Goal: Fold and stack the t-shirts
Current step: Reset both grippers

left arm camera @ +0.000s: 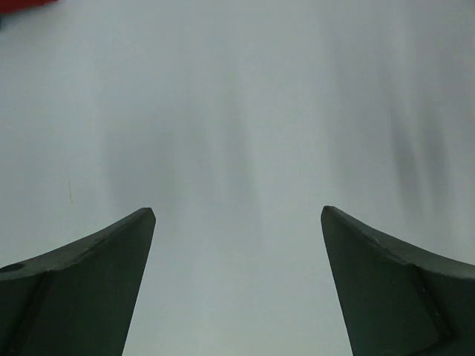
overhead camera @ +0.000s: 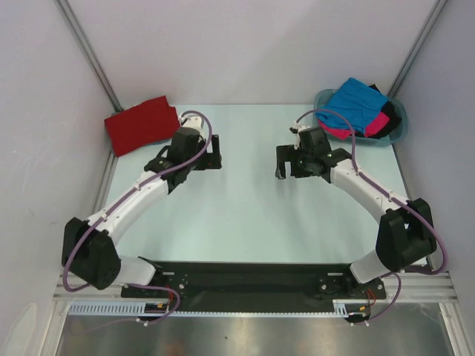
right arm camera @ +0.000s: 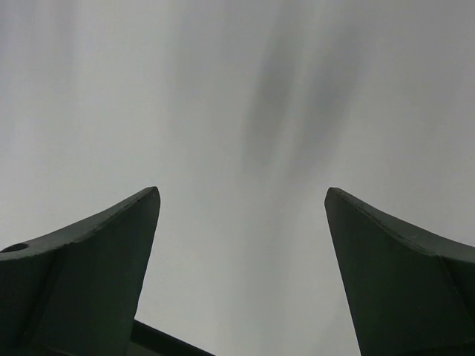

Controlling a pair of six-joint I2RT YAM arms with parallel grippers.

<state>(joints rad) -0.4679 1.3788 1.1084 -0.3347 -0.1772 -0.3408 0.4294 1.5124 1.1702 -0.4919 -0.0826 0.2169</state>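
A deep red t-shirt (overhead camera: pixel 141 124) lies folded flat at the table's far left corner; a sliver of it (left arm camera: pixel 22 3) shows at the top left of the left wrist view. Bright blue (overhead camera: pixel 355 100), hot pink (overhead camera: pixel 378 123) and black (overhead camera: pixel 387 111) t-shirts are bunched in a heap at the far right. My left gripper (overhead camera: pixel 215 153) (left arm camera: pixel 237 211) hovers open over bare table, just right of the red shirt. My right gripper (overhead camera: pixel 282 162) (right arm camera: pixel 243 191) is open too, left of the heap, with nothing between its fingers.
The heap sits in a teal plastic basket (overhead camera: pixel 401 123) at the far right corner. The pale table (overhead camera: pixel 245 215) is walled by white panels at the back and sides. Both arm bases sit on a black rail (overhead camera: pixel 245 282) at the near edge.
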